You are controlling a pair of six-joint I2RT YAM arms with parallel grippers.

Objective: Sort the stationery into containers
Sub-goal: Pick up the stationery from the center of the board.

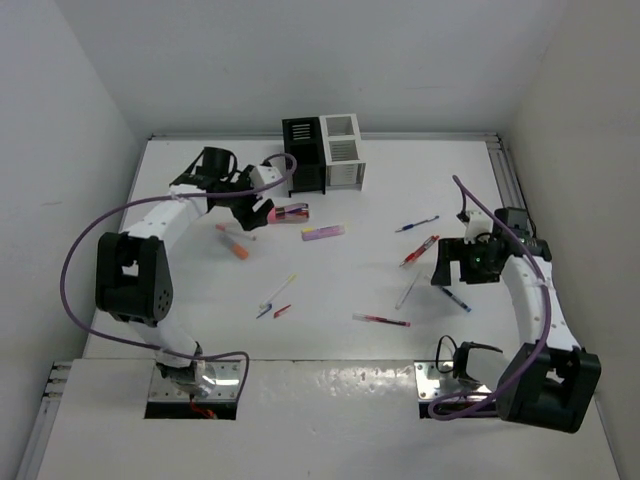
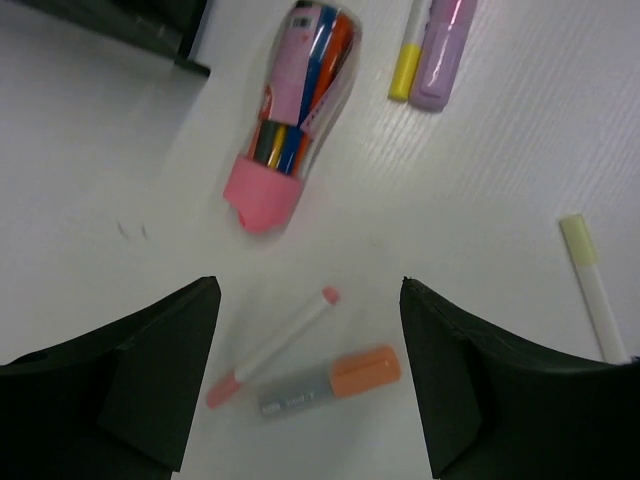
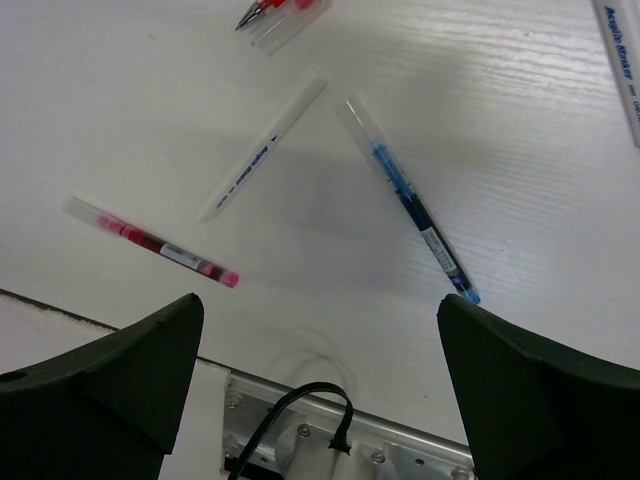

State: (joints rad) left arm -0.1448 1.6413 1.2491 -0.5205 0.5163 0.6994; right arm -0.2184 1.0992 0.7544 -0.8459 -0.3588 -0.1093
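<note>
Alignment of orange-capped marker point(image 2: 330, 385) with left tool point(image 2: 310, 295)
Left tool hangs released, jaws spread wide; orange-capped marker lies low-centre in the wrist view between them, just beside a thin pink-tipped pen point(image 2: 275, 345); its long axis runs almost jaw to jaw, so a wrist turn looks needed; black container point(image 1: 303, 155) stands upper centre, top view.

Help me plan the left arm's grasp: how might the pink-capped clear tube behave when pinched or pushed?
The pink-capped tube looks round and lies on its side, so a nudge would probably roll it. Its glossy clear wall may slip when pinched. Holding several pens, it is likely fairly heavy for its size.
</note>
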